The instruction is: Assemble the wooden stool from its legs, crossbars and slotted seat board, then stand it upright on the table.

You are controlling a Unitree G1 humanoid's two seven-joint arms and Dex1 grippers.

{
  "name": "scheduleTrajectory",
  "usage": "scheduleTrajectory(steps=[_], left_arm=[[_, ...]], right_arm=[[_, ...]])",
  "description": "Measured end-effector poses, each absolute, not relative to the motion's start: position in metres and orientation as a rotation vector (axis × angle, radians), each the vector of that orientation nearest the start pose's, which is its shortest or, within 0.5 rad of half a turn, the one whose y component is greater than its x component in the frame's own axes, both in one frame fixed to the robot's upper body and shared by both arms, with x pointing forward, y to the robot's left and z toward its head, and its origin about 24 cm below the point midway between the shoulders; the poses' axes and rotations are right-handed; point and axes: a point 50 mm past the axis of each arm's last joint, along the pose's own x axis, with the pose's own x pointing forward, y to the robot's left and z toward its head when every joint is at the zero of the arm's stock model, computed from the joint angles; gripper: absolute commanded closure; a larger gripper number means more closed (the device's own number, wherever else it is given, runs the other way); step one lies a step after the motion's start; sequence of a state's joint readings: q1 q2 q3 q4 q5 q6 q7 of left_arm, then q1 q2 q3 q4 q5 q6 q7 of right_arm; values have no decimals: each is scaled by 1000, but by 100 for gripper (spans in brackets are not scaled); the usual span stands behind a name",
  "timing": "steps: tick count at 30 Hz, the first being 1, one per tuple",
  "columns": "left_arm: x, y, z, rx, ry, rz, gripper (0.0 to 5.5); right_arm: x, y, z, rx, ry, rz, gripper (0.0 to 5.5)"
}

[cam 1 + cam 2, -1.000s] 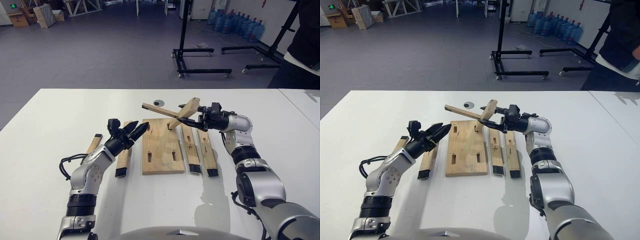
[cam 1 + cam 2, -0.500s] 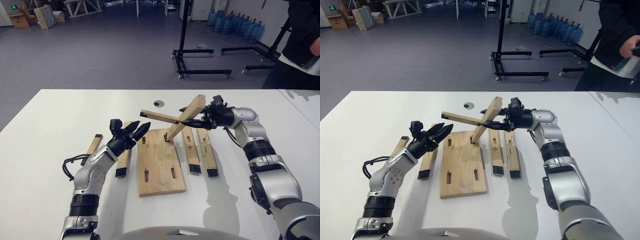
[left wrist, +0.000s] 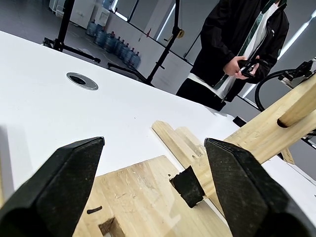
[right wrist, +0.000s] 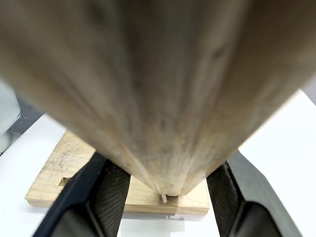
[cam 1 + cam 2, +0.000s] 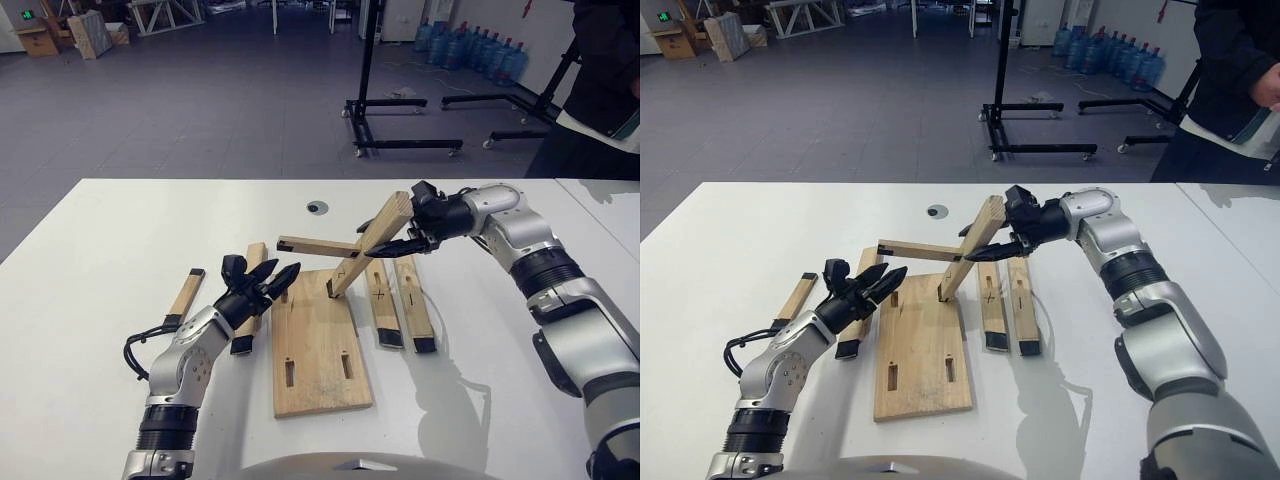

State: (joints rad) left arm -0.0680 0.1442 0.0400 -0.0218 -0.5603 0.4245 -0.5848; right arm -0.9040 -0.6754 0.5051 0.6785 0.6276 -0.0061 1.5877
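Note:
The slotted seat board lies flat on the white table. My right gripper is shut on the upper end of a wooden leg, also seen as the leg up close. The leg tilts, its lower end resting on the board's far part. A crossbar sticks out of it to the left, level above the table. My left gripper is open, hovering at the board's far left corner, with nothing between its fingers.
Two loose legs lie side by side right of the board. Another leg and a shorter piece lie left of it. A round hole sits in the table farther back.
The right gripper turned and shifted a little sideways with the leg, making it steeper. The seat board slid nearer and turned slightly. The left gripper dropped a little toward the board's corner.

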Motion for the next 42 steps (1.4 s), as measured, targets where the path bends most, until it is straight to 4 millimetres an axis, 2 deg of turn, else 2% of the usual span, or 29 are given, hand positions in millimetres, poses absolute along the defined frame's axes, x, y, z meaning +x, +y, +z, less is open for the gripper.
scheduleTrajectory(steps=[3, 5, 11, 15, 20, 28, 34, 42], left_arm=[[249, 137, 36, -396, 244, -663, 179], [244, 130, 26, -267, 303, -671, 179], [242, 112, 21, -39, 310, -702, 179], [241, 107, 20, 97, 319, -720, 179], [240, 104, 20, 104, 319, -710, 179], [237, 103, 17, 81, 312, -695, 179], [237, 103, 18, 84, 306, -695, 179], [239, 106, 19, 90, 297, -703, 179]], right_arm=[[338, -166, 165, -305, 205, 1699, 344], [340, -162, 167, -328, 235, 1702, 344], [343, -163, 167, -347, 316, 1689, 344], [343, -164, 167, -333, 334, 1680, 344], [344, -166, 164, -298, 363, 1663, 344], [351, -167, 151, -145, 438, 1603, 345], [354, -164, 146, -152, 402, 1597, 345], [348, -162, 142, -171, 334, 1624, 345]])
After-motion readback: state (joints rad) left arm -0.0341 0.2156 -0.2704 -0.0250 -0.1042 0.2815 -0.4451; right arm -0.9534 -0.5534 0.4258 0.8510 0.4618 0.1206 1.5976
